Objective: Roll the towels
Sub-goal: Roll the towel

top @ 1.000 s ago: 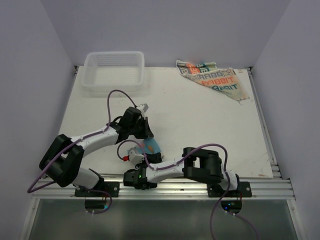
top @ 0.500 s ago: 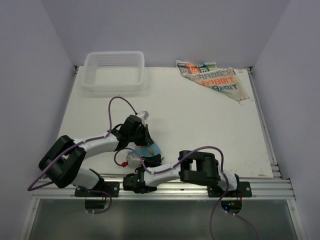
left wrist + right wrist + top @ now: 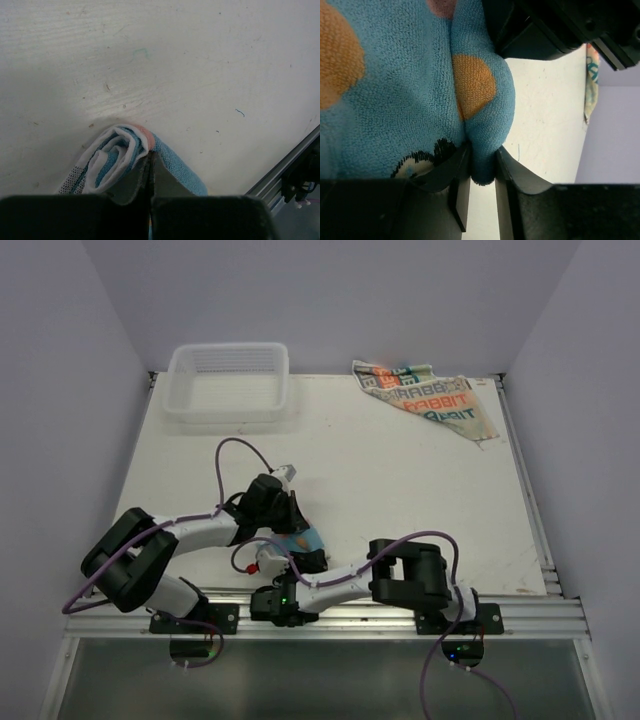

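Observation:
The light blue towel (image 3: 302, 538) is rolled into a small bundle near the table's front edge, between my two grippers. My left gripper (image 3: 289, 528) comes at it from the far side. In the left wrist view its jaws (image 3: 150, 156) are pressed together in the roll's end (image 3: 112, 159), and the cloth winds round them. My right gripper (image 3: 300, 558) reaches in from the near side. Its jaws (image 3: 482, 164) hold a fold of the blue towel (image 3: 395, 80), which touches both fingers. The cream "RABBIT" towel (image 3: 425, 400) lies crumpled at the far right; a strip of it (image 3: 590, 85) also shows in the right wrist view.
A white slatted basket (image 3: 228, 348) stands at the far left corner. The aluminium rail (image 3: 400, 608) with both arm bases runs along the near edge, close in front of the bundle. Purple cables loop over both arms.
The left gripper has shifted slightly toward the near edge. The right wrist has stayed about as close to the bundle. The cream towel and the basket have not moved.

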